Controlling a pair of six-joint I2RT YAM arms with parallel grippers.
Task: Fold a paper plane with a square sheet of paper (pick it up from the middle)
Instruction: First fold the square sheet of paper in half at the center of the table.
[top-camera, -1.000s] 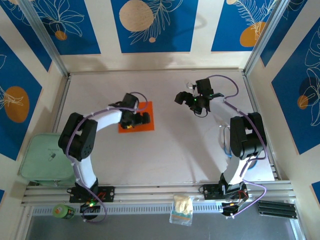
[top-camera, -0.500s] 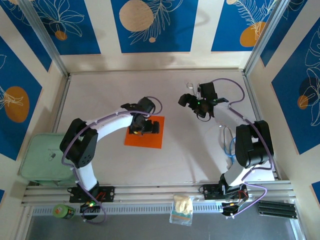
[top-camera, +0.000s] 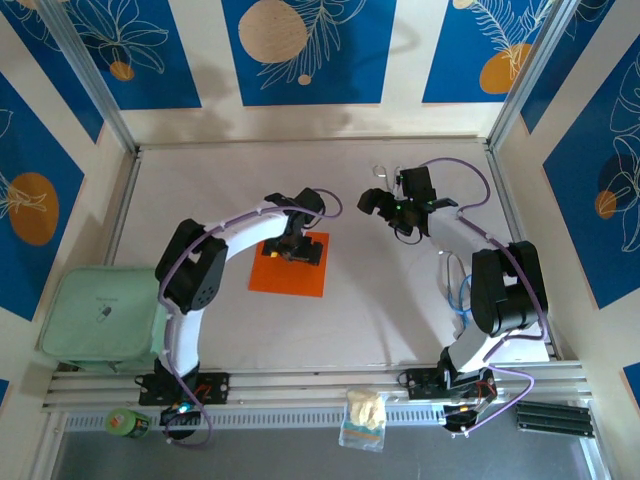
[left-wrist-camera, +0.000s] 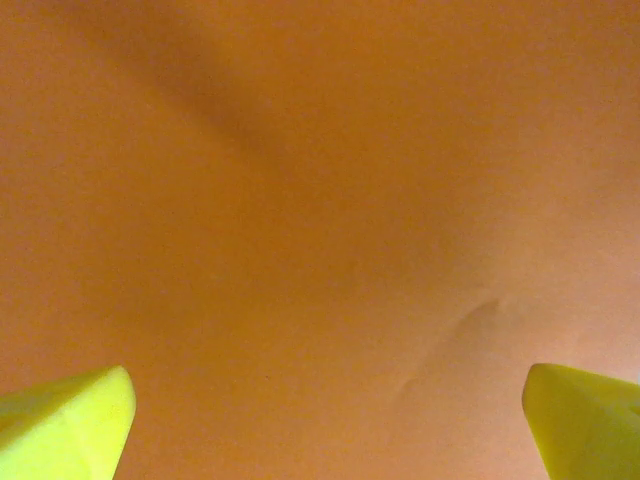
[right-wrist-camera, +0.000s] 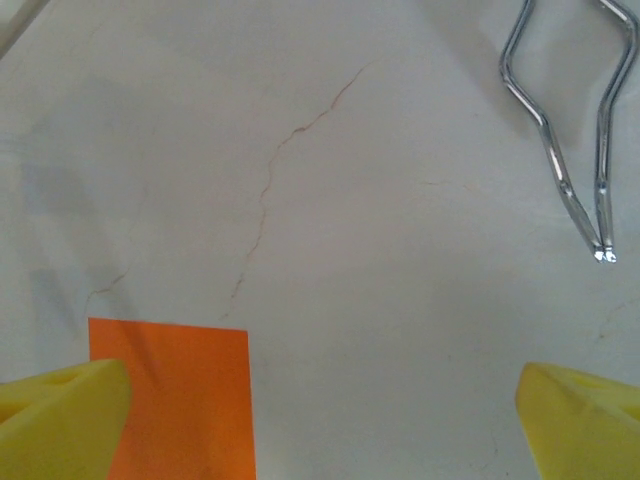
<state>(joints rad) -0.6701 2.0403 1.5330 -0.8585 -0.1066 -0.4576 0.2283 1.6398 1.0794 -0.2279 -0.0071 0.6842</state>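
Note:
The square sheet of paper (top-camera: 290, 270) is bright orange and lies flat and unfolded on the pale table; no paper plane is in view. My left gripper (top-camera: 298, 250) points straight down over the sheet's upper middle. In the left wrist view the orange sheet (left-wrist-camera: 320, 200) lies close below, and the left gripper (left-wrist-camera: 325, 430) is open, with yellow fingertips (left-wrist-camera: 60, 425) far apart and nothing between them. My right gripper (top-camera: 383, 208) hovers to the sheet's right, apart from it. It is open (right-wrist-camera: 320, 420), with one corner of the sheet (right-wrist-camera: 180, 400) by its left fingertip.
Metal tongs (right-wrist-camera: 570, 130) lie on the table beyond the right gripper, also visible from above (top-camera: 381, 172). A pale green container (top-camera: 100, 315) sits at the left edge. A small packet (top-camera: 364, 418) rests on the front rail. A thin crack (right-wrist-camera: 265, 190) runs across the table.
The orange sheet slid down and to the right under the left gripper, then stopped. The left arm's elbow swung right. The right gripper shifted slightly right.

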